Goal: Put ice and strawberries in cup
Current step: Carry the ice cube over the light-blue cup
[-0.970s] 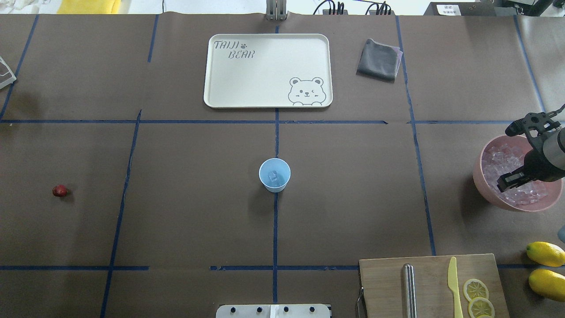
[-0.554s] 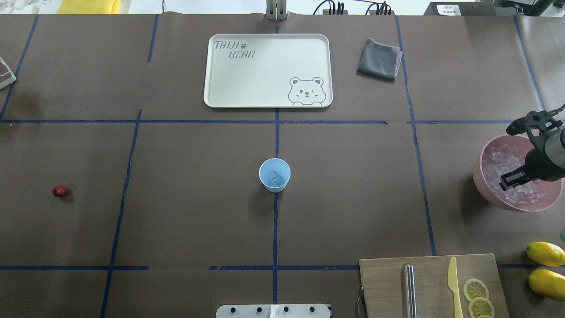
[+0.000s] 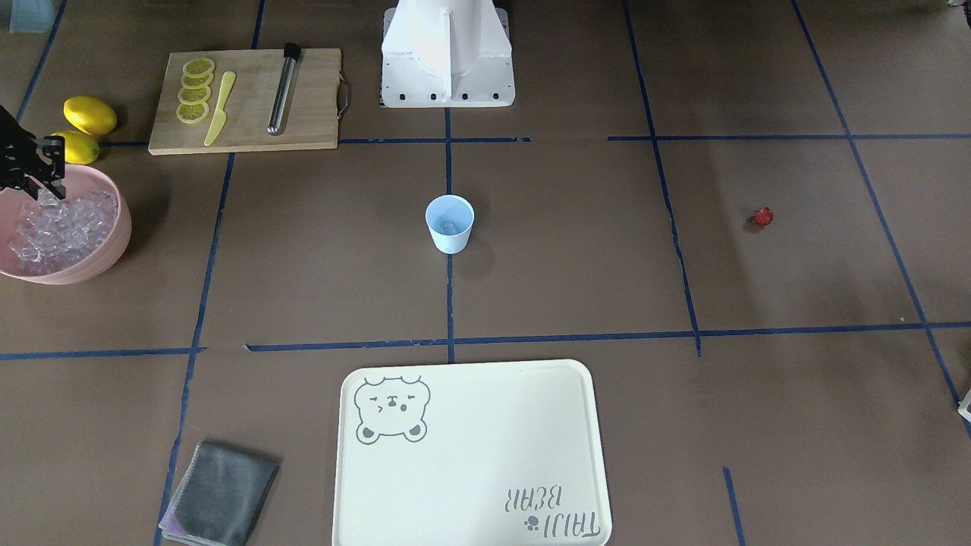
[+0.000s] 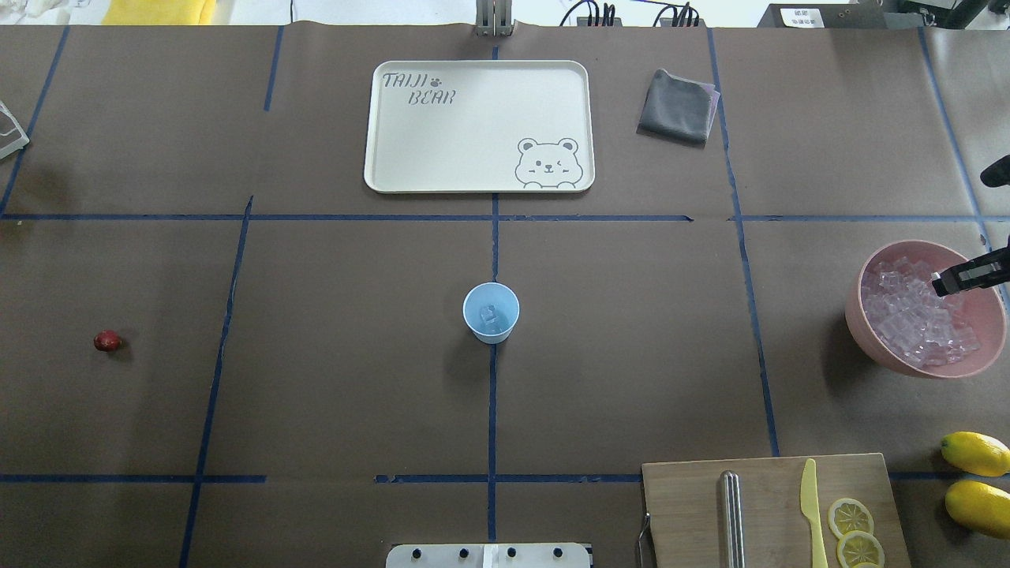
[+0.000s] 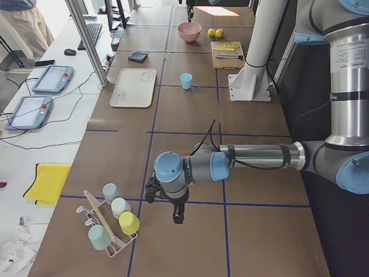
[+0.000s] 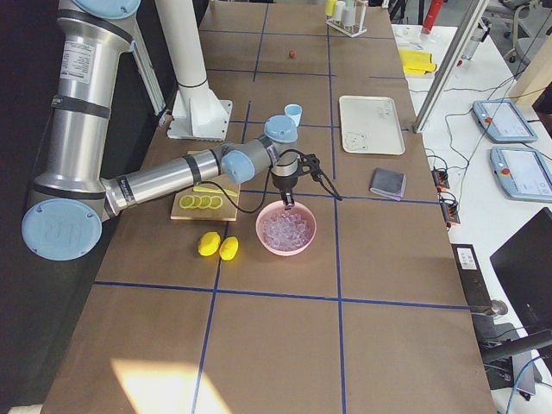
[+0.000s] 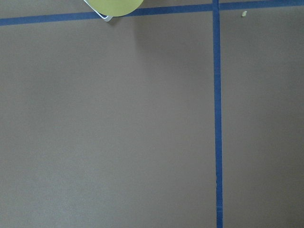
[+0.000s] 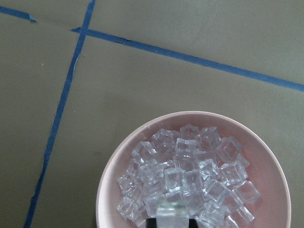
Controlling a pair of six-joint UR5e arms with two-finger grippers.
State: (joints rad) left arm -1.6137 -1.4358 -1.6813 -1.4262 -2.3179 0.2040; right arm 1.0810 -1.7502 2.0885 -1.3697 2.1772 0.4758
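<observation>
Though glassy, ice [image 8: 190, 176] in round bowl [image 8: 270, 170]

Off the white, bolt-rimmed pedestal [image 3: 447, 53], the left arm [image 5: 259, 156] and right arm [image 6: 164, 179] are silver tubes with pale-blue joint caps; black cables loop to the black left gripper [image 5: 164, 208] and right gripper [image 3: 45, 189].

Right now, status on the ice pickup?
Right gripper shut on clear ice cube above pink bowl; left gripper empty, open or shut unreadable. Light blue plastic cup holds one cube; small red strawberry on table. Nothing between bowl and cup.
</observation>
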